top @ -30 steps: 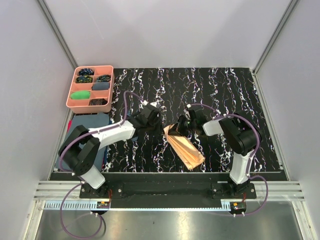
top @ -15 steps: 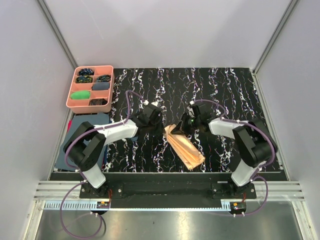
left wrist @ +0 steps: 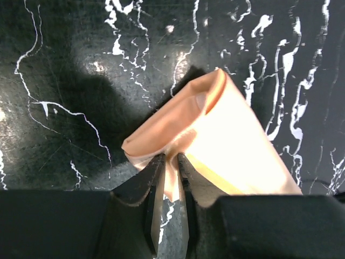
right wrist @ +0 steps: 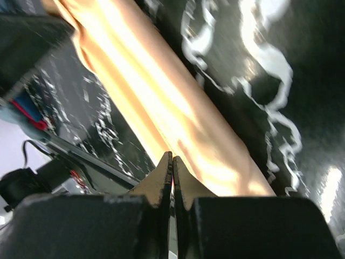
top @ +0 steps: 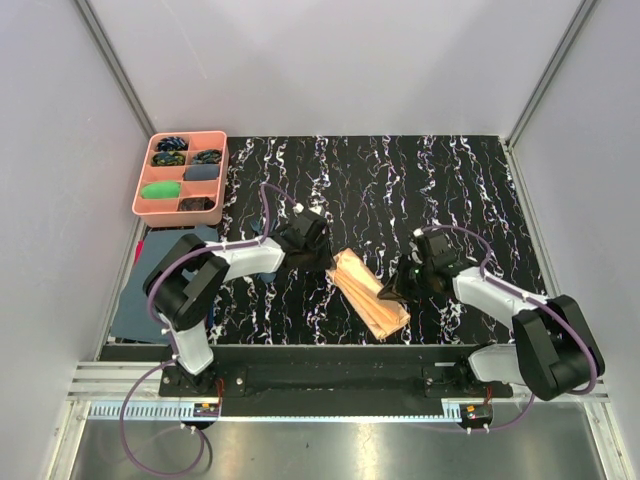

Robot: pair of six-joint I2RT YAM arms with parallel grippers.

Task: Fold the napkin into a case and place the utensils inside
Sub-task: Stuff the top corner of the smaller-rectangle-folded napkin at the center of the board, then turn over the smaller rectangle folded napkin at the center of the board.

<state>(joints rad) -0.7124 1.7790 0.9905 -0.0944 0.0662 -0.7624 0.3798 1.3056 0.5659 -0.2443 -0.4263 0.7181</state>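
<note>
The peach-orange napkin [top: 372, 292] lies as a narrow folded strip on the black marbled mat, running from far left to near right. My left gripper [top: 328, 264] is at its far-left end, shut on a pinch of fabric there [left wrist: 171, 159]; the fabric [left wrist: 215, 140] bulges in a loop just past the tips. My right gripper [top: 388, 293] is at the strip's right side near its near end, with its jaws pressed together [right wrist: 172, 156] against the napkin's surface [right wrist: 161, 102]. I cannot tell if fabric is caught between them. Dark blue utensils are partly in view beneath my left arm.
A pink compartment tray [top: 190, 136] with small coloured bundles stands at the far left. A dark blue-grey cloth [top: 135, 300] lies at the left edge beside the left arm. Grey walls enclose the mat on three sides.
My right gripper has moved from the napkin's far end down and to the right along the strip. My left gripper stays at the far end. The raised far end has settled lower.
</note>
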